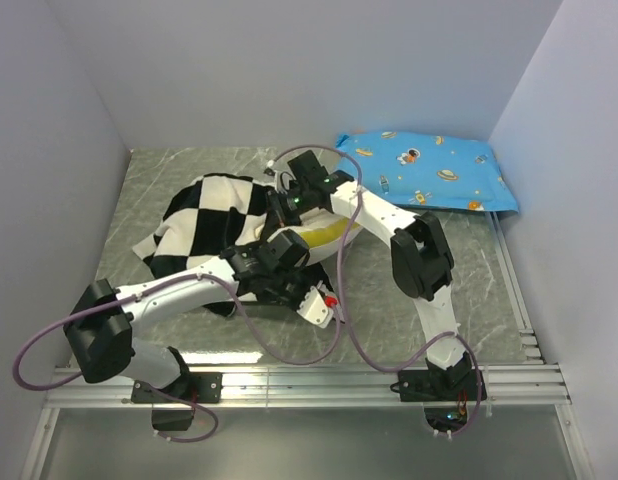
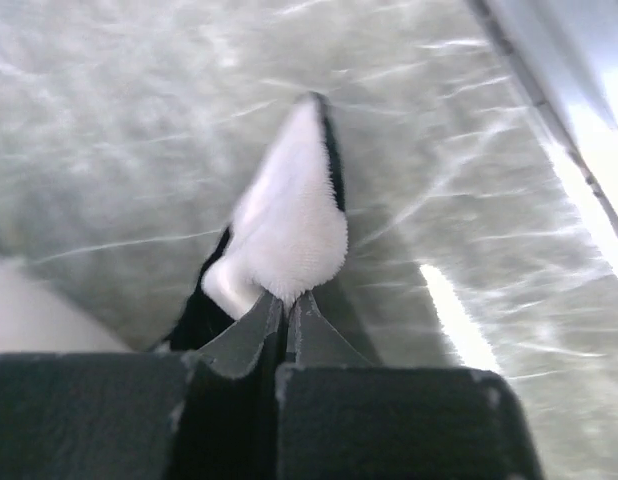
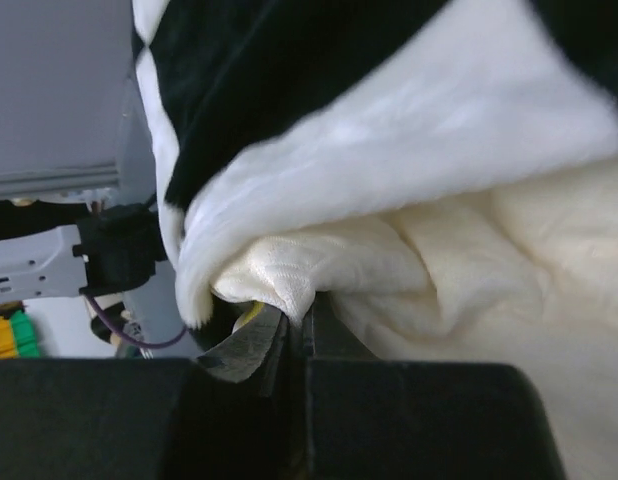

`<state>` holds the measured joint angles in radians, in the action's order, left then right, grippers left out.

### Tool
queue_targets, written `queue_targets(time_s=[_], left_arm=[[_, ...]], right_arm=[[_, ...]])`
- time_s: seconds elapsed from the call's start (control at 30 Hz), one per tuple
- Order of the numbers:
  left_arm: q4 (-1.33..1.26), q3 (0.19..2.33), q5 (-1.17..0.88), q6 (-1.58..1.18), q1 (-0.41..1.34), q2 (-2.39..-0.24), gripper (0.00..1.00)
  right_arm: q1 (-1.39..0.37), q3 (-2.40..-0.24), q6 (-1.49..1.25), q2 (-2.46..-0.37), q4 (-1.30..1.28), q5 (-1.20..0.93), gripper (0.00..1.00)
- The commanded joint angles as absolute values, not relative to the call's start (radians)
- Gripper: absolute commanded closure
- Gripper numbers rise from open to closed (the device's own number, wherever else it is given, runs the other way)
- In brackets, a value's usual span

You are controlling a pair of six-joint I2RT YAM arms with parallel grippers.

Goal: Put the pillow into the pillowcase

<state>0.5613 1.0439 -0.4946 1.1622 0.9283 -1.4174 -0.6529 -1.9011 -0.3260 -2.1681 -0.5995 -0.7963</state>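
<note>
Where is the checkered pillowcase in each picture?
Top: pillowcase left of centre, crumpled on the table.
Left wrist: its corner in the middle, pinched by the left gripper.
Right wrist: across the top, draped over the pillow.
Landmark: the cream pillow, seen from top and right wrist.

A grey-green, marble-veined counter [image 1: 459, 290] sits boxed in by plain pale walls: a back wall [image 1: 319, 70], a left wall [image 1: 39, 150] and a right wall [image 1: 579, 150]. Silver aluminium rails [image 1: 309, 385] run along its near edge and up its right side. Light leaves a bright glare [image 1: 224, 357] on the surface near the front.
</note>
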Motion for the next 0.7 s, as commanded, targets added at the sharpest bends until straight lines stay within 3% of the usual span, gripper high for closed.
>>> queue_targets(time_s=[0.0,0.1,0.13,0.2,0.23,0.33,0.43,0.53,0.6,0.67], left_arm=[[0.561,1.008,-0.713,1.095,0.989,-1.376,1.00],[0.548,0.948,-0.729,1.037,0.989,-1.301,0.92],[0.531,0.942,-0.736,0.997,0.989,-1.252,0.75],[0.532,0.963,-0.759,0.892,0.989,-1.201,0.61],[0.522,0.980,-0.770,0.840,0.989,-1.153,0.48],[0.411,1.078,-0.778,0.480,0.931,-1.085,0.35],[0.292,1.135,-0.824,0.252,0.748,-1.098,0.33],[0.171,1.190,-0.835,-0.091,0.516,-1.167,0.34],[0.140,1.213,-0.783,-0.136,0.427,-1.231,0.33],[0.156,1.284,-0.694,-0.153,0.365,-1.293,0.32]], right_arm=[[-0.667,-1.784,-0.379,-2.227,-0.350,-0.755,1.00],[-0.661,-1.612,-0.385,-2.200,-0.275,-0.782,1.00],[-0.663,-1.561,-0.403,-2.186,-0.246,-0.794,1.00],[-0.672,-1.443,-0.410,-2.155,-0.178,-0.821,1.00],[-0.678,-1.416,-0.384,-2.151,-0.178,-0.839,1.00],[-0.704,-1.341,-0.339,-2.126,-0.190,-0.883,1.00],[-0.735,-1.292,-0.286,-2.059,-0.207,-0.891,0.99],[-0.750,-1.256,-0.238,-1.953,-0.241,-0.878,0.81],[-0.750,-1.249,-0.168,-1.887,-0.274,-0.865,0.67],[-0.742,-1.278,-0.086,-1.850,-0.398,-0.835,0.61]])
